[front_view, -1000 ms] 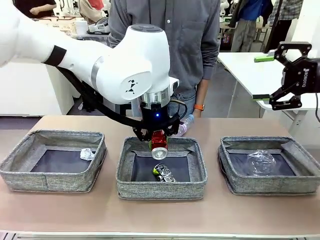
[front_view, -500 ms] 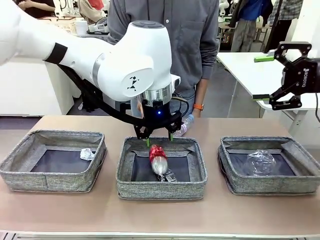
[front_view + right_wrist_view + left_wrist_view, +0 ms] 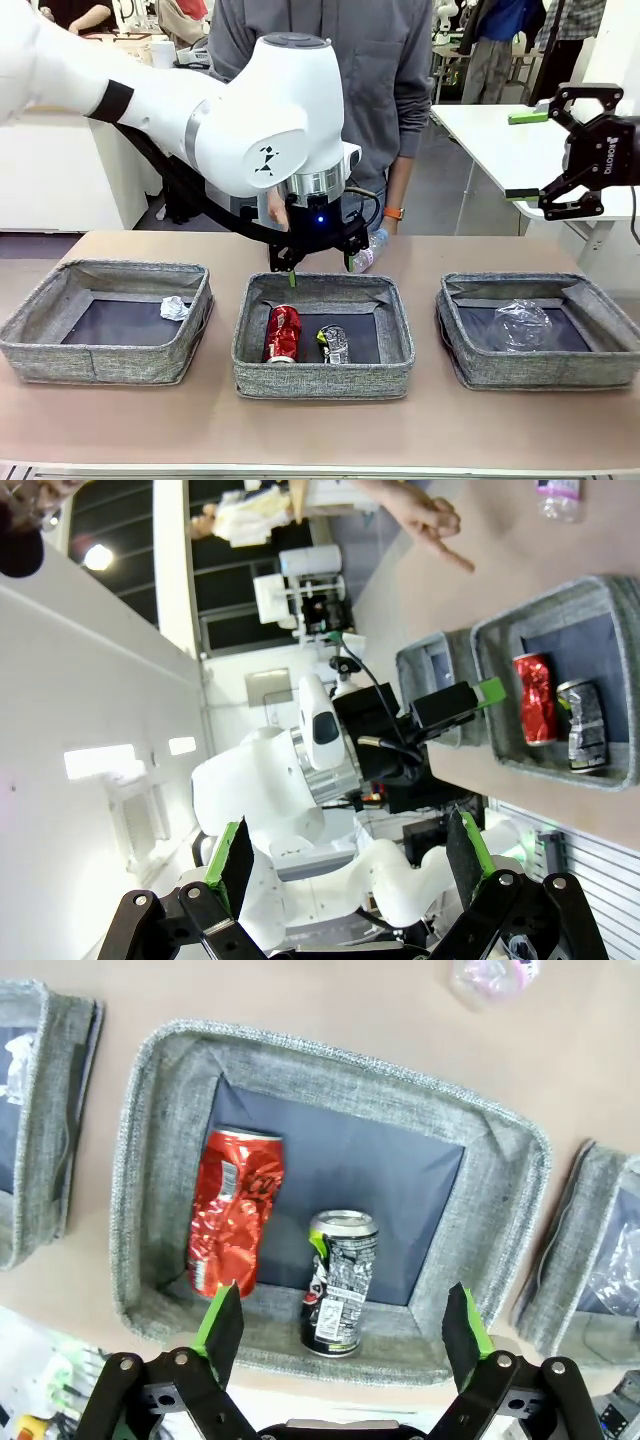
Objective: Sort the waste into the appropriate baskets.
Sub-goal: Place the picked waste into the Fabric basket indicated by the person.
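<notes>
hiding behind left claw (image 3: 320, 268), clear bottle (image 3: 368, 251), label blurred

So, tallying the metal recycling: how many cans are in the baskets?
2, both in the middle basket: the red can on the left, the dark can beside it. None seen elsewhere.

the left arm (image 3: 200, 110) is showing glossy white rounded shells, with a black band around 1 link and a small black dotted mark on the big wrist joint. below that joint a silver ring is sitting over a black mount where a blue light is glowing — black cables are looping beside it. the left gripper (image 3: 320, 270) is black with green pads. the right gripper (image 3: 525, 155) is black too, with 2 green-tipped fingers and white lettering on its body. the person (image 3: 385, 80) is wearing a grey button shirt and an orange wristband (image 3: 398, 213).
</notes>
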